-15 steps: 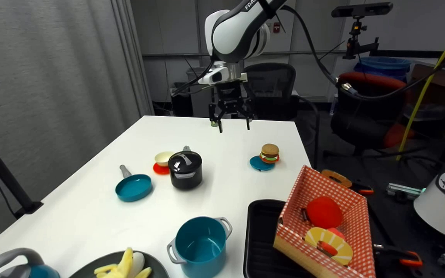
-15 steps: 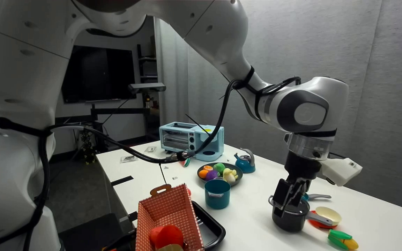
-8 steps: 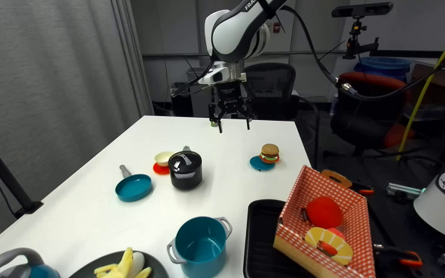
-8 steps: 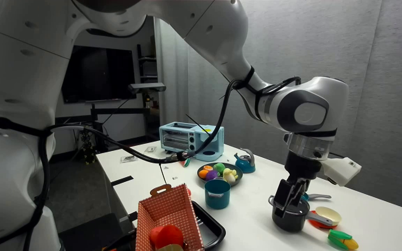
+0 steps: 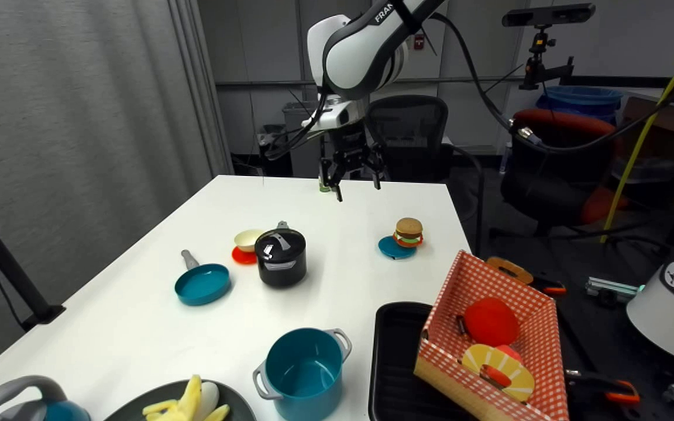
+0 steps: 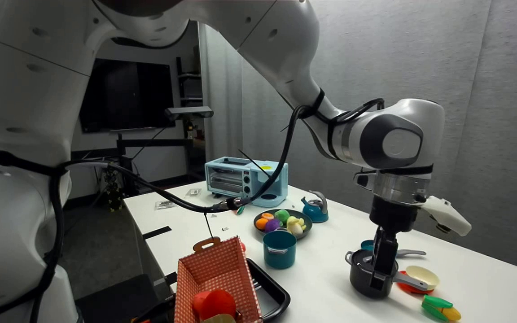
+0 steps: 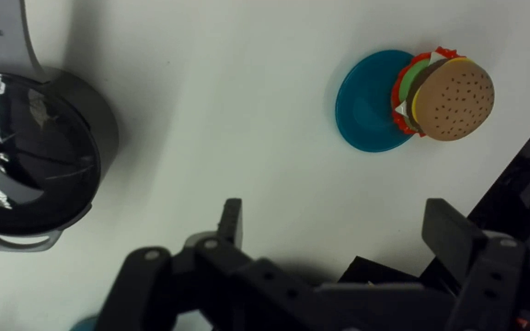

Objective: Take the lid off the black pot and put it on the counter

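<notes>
The black pot (image 5: 281, 270) stands upright on the white counter (image 5: 343, 298); it also shows at the left edge of the wrist view (image 7: 106, 133). The lid (image 5: 272, 248) is a dark glossy disc with a grey strap handle and sits on the pot; in the wrist view the lid (image 7: 58, 142) is partly cut off by the frame. My gripper (image 5: 358, 193) is open and empty, above the counter and apart from the pot. In the wrist view the gripper (image 7: 334, 202) has bare counter between its fingers. In an exterior view the gripper (image 6: 377, 282) covers part of the pot.
A toy burger (image 5: 409, 232) leans on a teal plate (image 5: 394, 248). A teal pan (image 5: 202, 285) and a cream bowl (image 5: 248, 240) on a red plate are beside the pot. A teal pot (image 5: 308, 380), a black tray (image 5: 395, 362) and a checkered basket (image 5: 501, 280) stand nearer that camera.
My gripper has turned and tilted a little in the last half second, the wrist swinging with it. The pot, its lid and the other objects have not moved.
</notes>
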You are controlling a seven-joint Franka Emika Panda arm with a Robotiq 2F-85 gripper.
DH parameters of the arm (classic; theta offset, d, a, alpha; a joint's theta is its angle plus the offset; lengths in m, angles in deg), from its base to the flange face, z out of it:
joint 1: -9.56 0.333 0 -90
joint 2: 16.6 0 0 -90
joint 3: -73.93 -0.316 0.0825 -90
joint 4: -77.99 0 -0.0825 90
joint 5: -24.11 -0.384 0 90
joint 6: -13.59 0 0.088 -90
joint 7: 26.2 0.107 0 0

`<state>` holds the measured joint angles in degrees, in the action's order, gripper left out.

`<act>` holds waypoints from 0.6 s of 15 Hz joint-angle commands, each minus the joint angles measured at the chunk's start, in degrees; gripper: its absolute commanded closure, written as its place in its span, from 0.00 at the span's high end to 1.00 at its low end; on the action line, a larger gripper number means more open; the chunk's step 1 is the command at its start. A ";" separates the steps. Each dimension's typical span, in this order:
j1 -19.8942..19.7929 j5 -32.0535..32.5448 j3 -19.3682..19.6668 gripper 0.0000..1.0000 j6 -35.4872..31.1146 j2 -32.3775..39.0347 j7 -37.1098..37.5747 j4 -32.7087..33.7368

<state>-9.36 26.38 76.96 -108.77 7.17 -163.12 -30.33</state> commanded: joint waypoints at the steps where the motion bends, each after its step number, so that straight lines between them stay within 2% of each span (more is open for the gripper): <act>1: 0.35 3.70 0.76 1.00 1.02 1.25 -9.13 2.25; 4: -0.76 -0.04 -0.38 1.00 4.17 1.39 -16.95 2.51; 5: 0.75 1.11 0.97 1.00 1.14 0.54 -12.43 0.58; 9: 0.74 0.88 0.90 1.00 2.20 0.78 -15.02 0.70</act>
<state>-9.44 27.67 76.96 -106.71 7.90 -177.86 -29.77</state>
